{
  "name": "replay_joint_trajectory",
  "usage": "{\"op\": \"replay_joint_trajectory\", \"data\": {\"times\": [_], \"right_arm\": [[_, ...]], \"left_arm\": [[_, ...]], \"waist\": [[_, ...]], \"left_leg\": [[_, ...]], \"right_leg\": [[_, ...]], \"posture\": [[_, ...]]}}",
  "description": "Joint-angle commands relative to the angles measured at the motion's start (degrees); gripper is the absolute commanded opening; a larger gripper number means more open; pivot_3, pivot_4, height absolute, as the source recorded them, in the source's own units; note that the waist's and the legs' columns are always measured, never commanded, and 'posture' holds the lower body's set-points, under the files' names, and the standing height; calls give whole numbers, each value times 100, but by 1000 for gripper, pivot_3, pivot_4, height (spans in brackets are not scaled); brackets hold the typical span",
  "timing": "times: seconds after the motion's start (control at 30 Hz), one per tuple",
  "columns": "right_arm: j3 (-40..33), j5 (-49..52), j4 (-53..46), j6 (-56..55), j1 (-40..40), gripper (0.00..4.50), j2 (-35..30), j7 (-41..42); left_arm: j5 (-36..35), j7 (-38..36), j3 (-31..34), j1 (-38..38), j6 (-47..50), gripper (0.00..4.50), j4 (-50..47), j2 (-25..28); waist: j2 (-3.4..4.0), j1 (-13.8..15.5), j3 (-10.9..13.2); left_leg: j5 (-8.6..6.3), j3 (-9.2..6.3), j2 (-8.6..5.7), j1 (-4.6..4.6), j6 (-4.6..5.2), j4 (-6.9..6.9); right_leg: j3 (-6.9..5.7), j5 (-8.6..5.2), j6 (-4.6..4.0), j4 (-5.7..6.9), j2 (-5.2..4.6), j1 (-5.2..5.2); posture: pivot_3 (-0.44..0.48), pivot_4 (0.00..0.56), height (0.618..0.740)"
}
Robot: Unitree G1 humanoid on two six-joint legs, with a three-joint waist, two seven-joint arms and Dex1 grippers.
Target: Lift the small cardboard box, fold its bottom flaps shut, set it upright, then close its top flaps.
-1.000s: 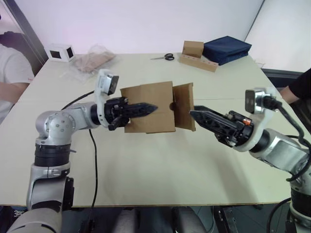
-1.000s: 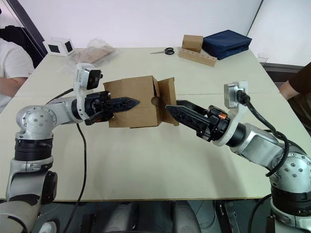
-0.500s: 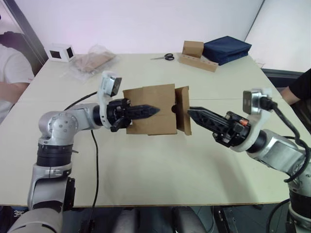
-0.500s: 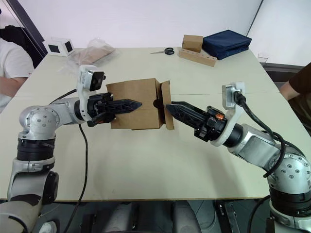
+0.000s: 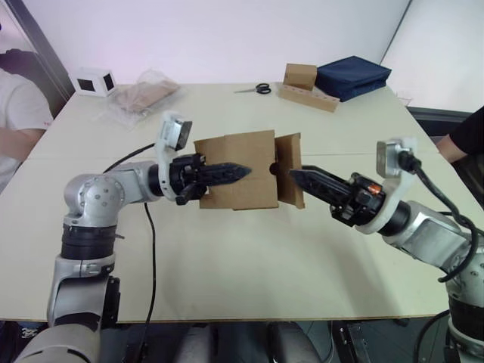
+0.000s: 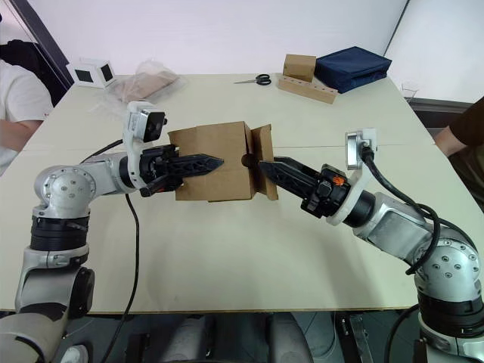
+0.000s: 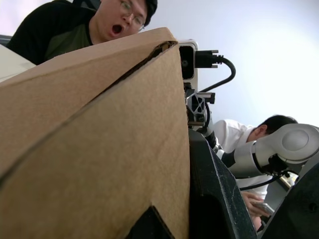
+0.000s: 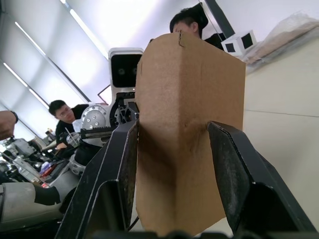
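The small cardboard box point(image 5: 236, 170) is held above the middle of the pale worktop point(image 5: 249, 257), lying on its side between the two arms. It is plain brown corrugated board, unprinted, with one broad wall facing the head camera. At its 3 o'clock end the flaps point(image 5: 288, 168) are hinged to the rim and stand partly open, angled outward; a small round tab notch shows at the edge where flap meets wall. Which rim these flaps belong to cannot be told.

The left pincer point(image 5: 227, 172) reaches in from 9 o'clock, one finger lying across the facing wall; the wrist view shows cardboard pressed between its fingers, so it is gripping the box.

The right pincer point(image 6: 271, 168) comes from 3 o'clock. Its fingers are spread, one on each side of a flap's edge, with slight gaps to the board.

Farther off, toward 12 o'clock, lie scissors point(image 5: 261, 88), a navy fabric bundle point(image 5: 352, 77), and at 10 o'clock a white box point(image 5: 94, 81).
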Motion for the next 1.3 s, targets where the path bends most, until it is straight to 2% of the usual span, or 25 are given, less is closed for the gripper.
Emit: {"op": "replay_joint_trajectory", "data": {"times": [0.03,0.5,0.77,0.87,0.9,1.0,1.3], "right_arm": [[-87,70,-240,-143,-24,2209,39,4],[-114,270,-429,-164,14,2209,-64,17],[-31,44,-417,-156,59,2209,-52,33],[-11,-69,-401,-143,79,1455,-54,63],[-7,-95,-397,-140,82,971,-52,72],[18,-195,-389,-142,77,39,-42,89],[-19,-306,-370,-153,94,39,-48,66]], "left_arm": [[-92,-12,109,-64,-78,0,-103,-5],[-21,-17,105,-141,-118,0,36,-1],[-96,56,149,-159,-92,0,-26,-36],[-119,82,161,-151,-86,0,-50,-41],[-123,89,162,-151,-84,0,-51,-43],[-142,114,163,-155,-66,0,-59,-52],[-190,128,171,-103,-23,0,-128,-21]], "waist": [[0,0,0],[0,1,0],[0,0,0],[0,1,0],[0,1,0],[0,1,0],[0,1,0]], "left_leg": [[0,0,0,0,0,0],[0,0,0,0,0,0],[0,0,0,0,0,0],[0,0,0,0,0,0],[0,0,0,0,0,0],[0,0,0,0,0,0],[0,0,0,0,0,0]], "right_leg": [[0,0,0,0,0,0],[0,0,0,0,0,0],[0,0,0,0,0,0],[0,0,0,0,0,0],[0,0,0,0,0,0],[0,0,0,0,0,0],[0,0,0,0,0,0]], "posture": [[0,150,740],[0,150,740],[0,150,740],[0,150,740],[0,150,740],[0,150,740],[0,150,740]]}}
